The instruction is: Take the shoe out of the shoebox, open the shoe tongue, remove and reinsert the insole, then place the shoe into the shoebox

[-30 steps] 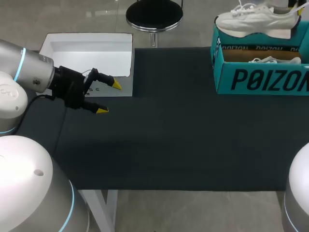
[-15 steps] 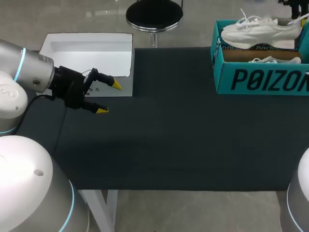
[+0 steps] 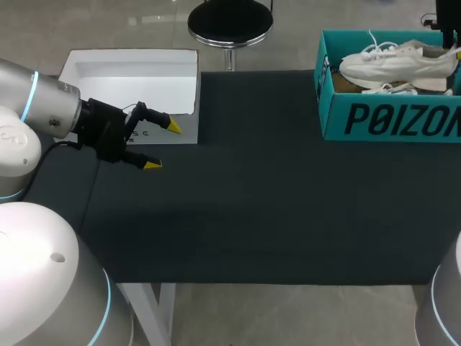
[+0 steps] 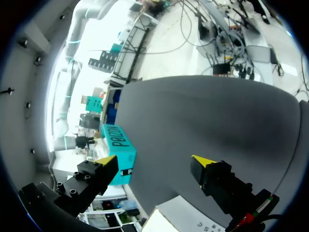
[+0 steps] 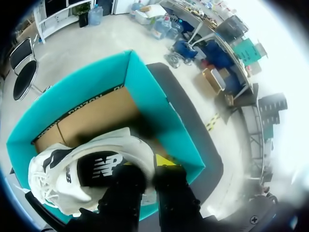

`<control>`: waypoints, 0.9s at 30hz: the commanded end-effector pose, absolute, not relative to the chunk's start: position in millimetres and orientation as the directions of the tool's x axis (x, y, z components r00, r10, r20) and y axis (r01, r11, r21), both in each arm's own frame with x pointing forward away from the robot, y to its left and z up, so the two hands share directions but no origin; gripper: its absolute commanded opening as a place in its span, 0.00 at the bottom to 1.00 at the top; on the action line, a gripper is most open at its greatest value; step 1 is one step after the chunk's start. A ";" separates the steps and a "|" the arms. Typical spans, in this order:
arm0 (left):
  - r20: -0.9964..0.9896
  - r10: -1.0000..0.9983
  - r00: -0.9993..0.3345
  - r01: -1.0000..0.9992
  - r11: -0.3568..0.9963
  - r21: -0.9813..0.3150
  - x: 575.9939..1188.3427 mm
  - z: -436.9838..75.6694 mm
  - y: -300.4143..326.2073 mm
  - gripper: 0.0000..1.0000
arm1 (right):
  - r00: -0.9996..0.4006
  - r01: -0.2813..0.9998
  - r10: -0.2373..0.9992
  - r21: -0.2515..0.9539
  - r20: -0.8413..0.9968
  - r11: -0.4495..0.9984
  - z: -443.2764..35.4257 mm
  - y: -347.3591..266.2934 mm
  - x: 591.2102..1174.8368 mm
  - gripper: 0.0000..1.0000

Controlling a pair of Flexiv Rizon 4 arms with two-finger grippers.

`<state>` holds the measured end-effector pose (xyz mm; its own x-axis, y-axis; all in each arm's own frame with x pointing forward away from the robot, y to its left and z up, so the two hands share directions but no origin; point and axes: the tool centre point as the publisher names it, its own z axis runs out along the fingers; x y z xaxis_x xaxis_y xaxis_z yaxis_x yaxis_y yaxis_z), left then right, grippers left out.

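At the table's (image 3: 274, 216) far R corner, the teal shoebox (image 3: 389, 119) is standing open, and the white shoe (image 3: 400, 63) is sitting partly down inside its walls, toe pointing toward the box's L end. It's lying over a second white shoe (image 3: 392, 89) lower in the box; can't tell if the two are touching.

The R gripper (image 5: 145, 166) is gripping the shoe at the heel. In the R wrist view one finger is reaching into the shoe's opening. The other is pressing outside the heel w/ its yellow tip (image 5: 165, 159) showing. The fingers are drawn close together w/ the heel wall pinched btwn them. Beyond the shoe, that view is showing the box's brown cardboard floor and teal walls.

Over on the L side, the L gripper (image 3: 162, 145) is hovering well above the table, just beside the white box (image 3: 130, 72). Its fingers are spread wide w/ nothing btwn them. From the head view one tip is overlapping the white box's front wall; can't tell if it's touching. In the L wrist view the shoebox is showing well ahead, across the dark table, and a corner of the white box is showing under the gripper.
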<state>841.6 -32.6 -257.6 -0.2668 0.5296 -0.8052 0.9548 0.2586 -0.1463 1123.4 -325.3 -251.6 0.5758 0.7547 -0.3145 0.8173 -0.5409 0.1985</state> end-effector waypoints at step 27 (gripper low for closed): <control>-0.804 0.532 -0.267 0.955 0.260 -0.144 841.5 -257.7 -33.3 1.00 | 0.539 0.842 0.769 0.253 -0.343 -0.477 -235.6 -341.5 1165.4 0.00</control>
<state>841.5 -32.7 -257.6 -0.2668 0.5296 -0.8052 0.9549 0.2585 -0.1463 1166.2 -343.1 -243.2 0.5399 0.7703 -0.3392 0.8411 -0.4786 0.2518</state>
